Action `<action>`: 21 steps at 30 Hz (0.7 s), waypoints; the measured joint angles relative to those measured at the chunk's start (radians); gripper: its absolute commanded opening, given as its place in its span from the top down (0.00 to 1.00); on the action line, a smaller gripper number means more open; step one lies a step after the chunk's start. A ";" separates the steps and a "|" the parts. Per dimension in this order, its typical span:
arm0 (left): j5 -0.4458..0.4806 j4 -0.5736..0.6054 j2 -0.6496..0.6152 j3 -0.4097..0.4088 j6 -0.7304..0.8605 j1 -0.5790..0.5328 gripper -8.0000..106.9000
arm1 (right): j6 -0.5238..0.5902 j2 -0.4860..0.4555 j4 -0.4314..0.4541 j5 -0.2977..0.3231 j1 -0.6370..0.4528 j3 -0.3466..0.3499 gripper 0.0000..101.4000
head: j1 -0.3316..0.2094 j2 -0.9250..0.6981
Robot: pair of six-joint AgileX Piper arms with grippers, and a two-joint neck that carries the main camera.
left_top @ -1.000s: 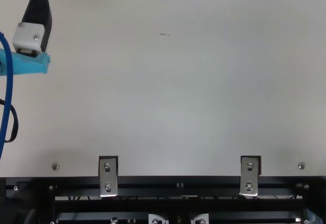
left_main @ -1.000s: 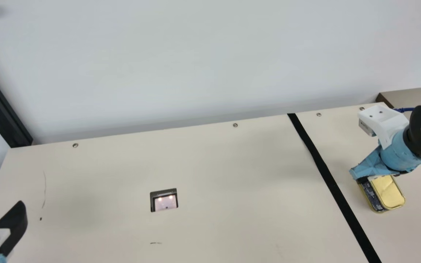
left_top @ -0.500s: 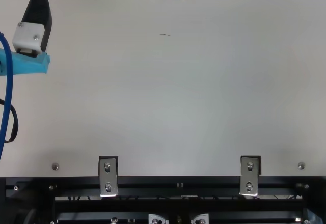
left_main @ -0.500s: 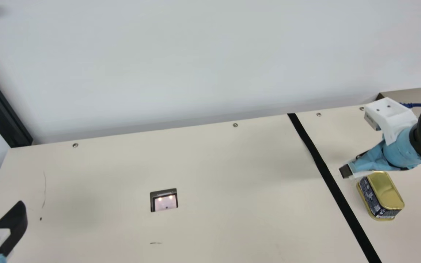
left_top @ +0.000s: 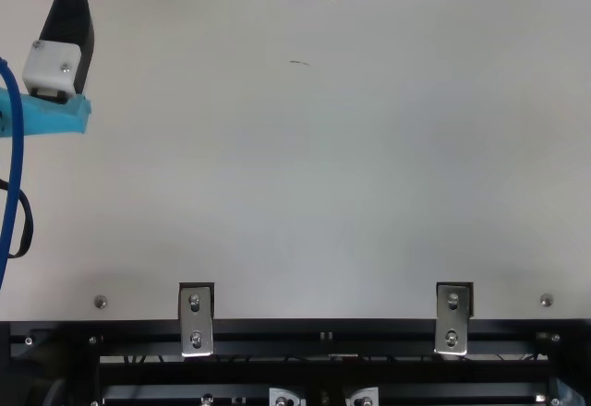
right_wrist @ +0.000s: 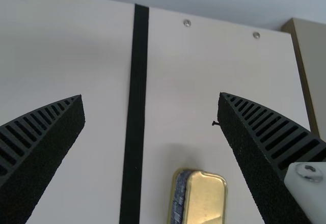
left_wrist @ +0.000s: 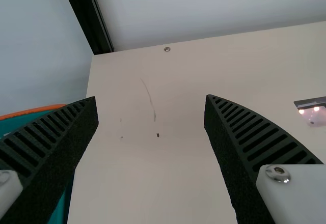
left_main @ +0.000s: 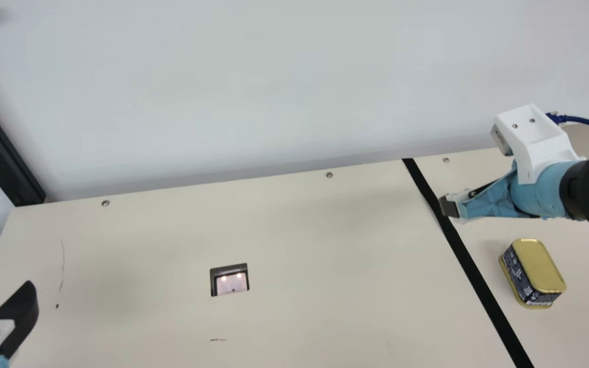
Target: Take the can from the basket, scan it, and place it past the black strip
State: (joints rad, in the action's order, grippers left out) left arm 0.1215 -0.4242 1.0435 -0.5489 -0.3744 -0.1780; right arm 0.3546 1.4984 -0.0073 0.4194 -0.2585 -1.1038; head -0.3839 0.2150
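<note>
The right tool hangs above the desk, its jaws wide apart with nothing between them; in the main view it sits at ten o'clock from the can. The left tool, near the basket, is likewise spread wide and empty.

The can rests on the desk just past the black strip, at about four o'clock from the main view's middle, so delivery looks done.

I'd expect modest weight, stiff walls and little fragility, though smooth metal could slip. If it needs shifting, I'd pinch squarely across the long sides, midway along, clear of the rounded corners.

It's a squat, round-cornered oblong: plain gold top, dark sides with pale print, and a gold rim around the base.
</note>
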 measured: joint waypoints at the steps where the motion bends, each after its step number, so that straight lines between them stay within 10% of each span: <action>1: 0.000 0.000 0.000 0.000 0.000 0.000 0.15 | -0.007 -0.011 -0.005 -0.008 0.009 0.007 0.00 | 0.000 0.000; 21: 0.000 0.000 0.000 0.000 0.000 0.000 0.15 | -0.169 -0.201 0.036 -0.078 0.188 0.131 0.00 | 0.000 -0.184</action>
State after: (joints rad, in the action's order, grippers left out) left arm 0.1215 -0.4242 1.0435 -0.5489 -0.3744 -0.1780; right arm 0.1852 1.2977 0.0291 0.3410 -0.0701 -0.9728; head -0.3839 0.0307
